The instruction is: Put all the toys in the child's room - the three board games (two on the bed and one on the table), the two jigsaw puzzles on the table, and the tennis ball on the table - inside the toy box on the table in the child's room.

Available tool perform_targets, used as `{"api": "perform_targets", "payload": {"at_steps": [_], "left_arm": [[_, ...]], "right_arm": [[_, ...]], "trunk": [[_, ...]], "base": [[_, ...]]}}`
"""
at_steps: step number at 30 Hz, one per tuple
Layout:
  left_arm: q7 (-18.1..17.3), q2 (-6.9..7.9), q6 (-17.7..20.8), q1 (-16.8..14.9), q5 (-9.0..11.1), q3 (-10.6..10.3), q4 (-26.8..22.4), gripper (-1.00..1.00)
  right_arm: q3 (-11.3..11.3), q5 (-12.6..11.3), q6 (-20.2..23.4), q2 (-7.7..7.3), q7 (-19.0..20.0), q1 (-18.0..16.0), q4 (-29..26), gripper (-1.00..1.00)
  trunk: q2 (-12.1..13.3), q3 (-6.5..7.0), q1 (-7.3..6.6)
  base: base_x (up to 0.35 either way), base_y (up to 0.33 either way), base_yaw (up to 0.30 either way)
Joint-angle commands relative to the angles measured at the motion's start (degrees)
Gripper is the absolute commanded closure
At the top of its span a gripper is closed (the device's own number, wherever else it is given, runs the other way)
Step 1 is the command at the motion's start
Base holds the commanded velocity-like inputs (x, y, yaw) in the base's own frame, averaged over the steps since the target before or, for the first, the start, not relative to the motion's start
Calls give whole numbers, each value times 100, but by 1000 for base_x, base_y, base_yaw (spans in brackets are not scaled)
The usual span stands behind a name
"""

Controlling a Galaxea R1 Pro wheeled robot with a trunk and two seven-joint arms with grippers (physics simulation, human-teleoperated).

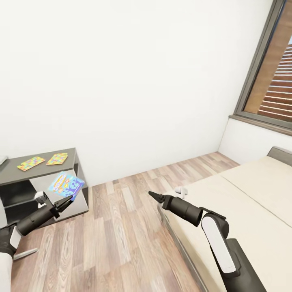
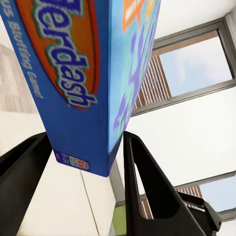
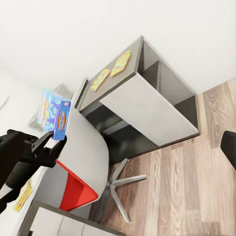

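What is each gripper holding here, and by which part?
The left gripper holds the blue board game, its fingers clamped on the box's lower edge. The right gripper holds nothing.

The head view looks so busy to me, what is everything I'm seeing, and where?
Flat bright blue board game box: one, blue with orange print, held in the left gripper's fingers.
Jagged-edged multicoloured jigsaw puzzle panels: two, yellow, pink, blue, green, on the cabinet top.
Dark grey cabinet: one, against the white wall, at left.
Beige-mattress bed: one, at right.
Dark-framed window: one, upper right.
Red swivel chair: one, beside the cabinet.
Left gripper: black, shut on the box.
Right gripper: black, open, above the floor.
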Motion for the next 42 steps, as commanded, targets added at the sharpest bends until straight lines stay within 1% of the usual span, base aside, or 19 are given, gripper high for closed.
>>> {"api": "perform_targets", "payload": {"at_steps": [1,6,11,20,32,37,42], "left_arm": [[-26,-2,49,-8,-34,25,-2,100],[-26,-2,47,-8,-36,25,-2,100],[-26,-2,48,-8,-36,25,-2,100],[-21,-2,48,-8,-35,25,-2,100],[-24,-7,40,-8,-36,25,-2,100],[-18,-9,40,-8,-39,24,-2,100],[-17,-11,41,-8,-37,25,-2,100]], "right_arm": [[-6,3,9,3,16,-5,-2,-100],[25,-14,-227,3,16,-5,3,-100],[132,-6,-277,3,16,-5,6,-100],[158,4,-291,3,9,-5,-1,-100],[163,3,-291,3,8,-5,-2,-100],[162,3,-291,3,13,-5,-2,-100],[159,4,-291,-2,16,-5,-2,-100]], "trunk": [[-8,-9,4],[-8,-9,4],[-8,-9,4],[-8,-9,4],[-8,-6,4],[-8,2,4],[-8,4,4]], "base": [[219,-93,0],[81,-31,0],[108,-4,0],[88,0,18],[270,0,250],[122,0,267],[86,0,82]]}}
